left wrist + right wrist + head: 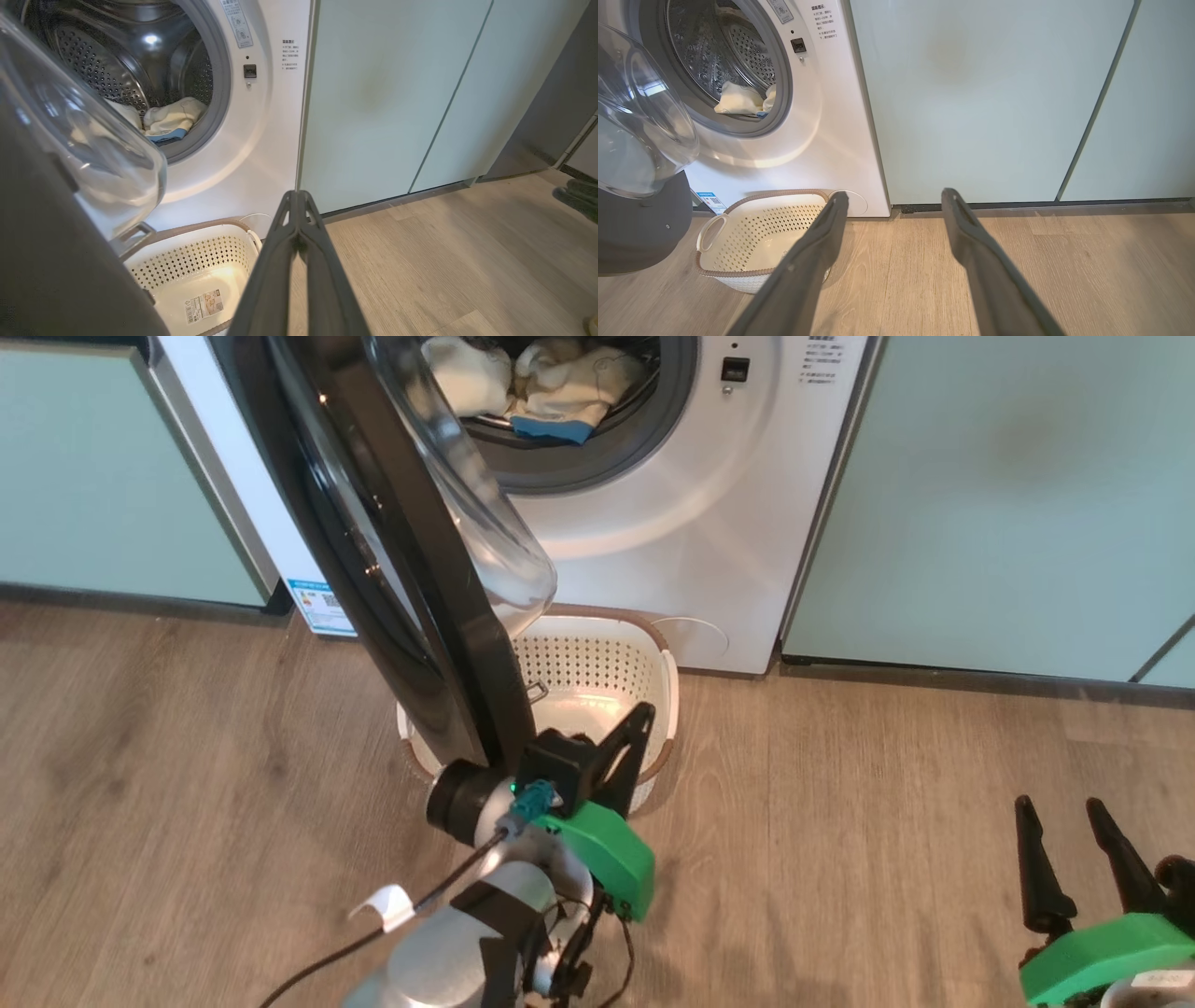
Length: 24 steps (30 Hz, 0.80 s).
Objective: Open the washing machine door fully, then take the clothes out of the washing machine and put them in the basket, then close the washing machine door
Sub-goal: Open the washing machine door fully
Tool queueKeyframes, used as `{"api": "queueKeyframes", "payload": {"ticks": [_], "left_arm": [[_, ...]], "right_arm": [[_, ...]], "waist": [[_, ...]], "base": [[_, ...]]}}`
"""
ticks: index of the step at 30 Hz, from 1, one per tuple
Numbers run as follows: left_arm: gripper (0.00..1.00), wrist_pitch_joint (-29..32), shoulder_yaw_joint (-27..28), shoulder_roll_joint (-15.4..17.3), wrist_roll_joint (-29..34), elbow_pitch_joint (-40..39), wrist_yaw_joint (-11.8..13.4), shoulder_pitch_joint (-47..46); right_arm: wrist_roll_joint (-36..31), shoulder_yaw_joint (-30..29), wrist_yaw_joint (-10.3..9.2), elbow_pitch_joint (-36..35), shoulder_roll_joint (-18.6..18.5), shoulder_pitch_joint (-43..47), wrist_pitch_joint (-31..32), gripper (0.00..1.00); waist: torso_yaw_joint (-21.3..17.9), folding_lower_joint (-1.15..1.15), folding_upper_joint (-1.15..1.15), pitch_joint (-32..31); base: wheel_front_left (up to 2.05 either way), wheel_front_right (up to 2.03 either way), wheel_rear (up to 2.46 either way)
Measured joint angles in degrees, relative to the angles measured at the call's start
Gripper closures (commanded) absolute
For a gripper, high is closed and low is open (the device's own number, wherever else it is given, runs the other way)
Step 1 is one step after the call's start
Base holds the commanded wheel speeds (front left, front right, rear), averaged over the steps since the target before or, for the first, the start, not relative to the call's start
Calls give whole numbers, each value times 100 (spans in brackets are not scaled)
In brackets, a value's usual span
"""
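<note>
The scene is being looked down on from the head, forward and steeply downward, with the door (401,579) being seen edge-on close in front and the machine (672,541) behind it. The left wrist view is being taken from low, just beside the door's inner face, and is being pointed at the machine and the cabinets (397,102). The right wrist view is being taken from low over the floor (1064,270), further right, and is being pointed at the cabinets. The basket (597,663), the clothes (560,383) and the machine's front are being shared by all three views.
</note>
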Motion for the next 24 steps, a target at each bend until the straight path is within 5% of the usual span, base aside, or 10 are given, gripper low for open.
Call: {"api": "queueKeyframes", "payload": {"ticks": [24], "left_arm": [[100,-8,1058,-24,216,-112,-62,251]], "right_arm": [[0,5,0,-1,-68,-114,0,0]], "waist": [[324,0,0,55]], "base": [[0,0,0]]}}
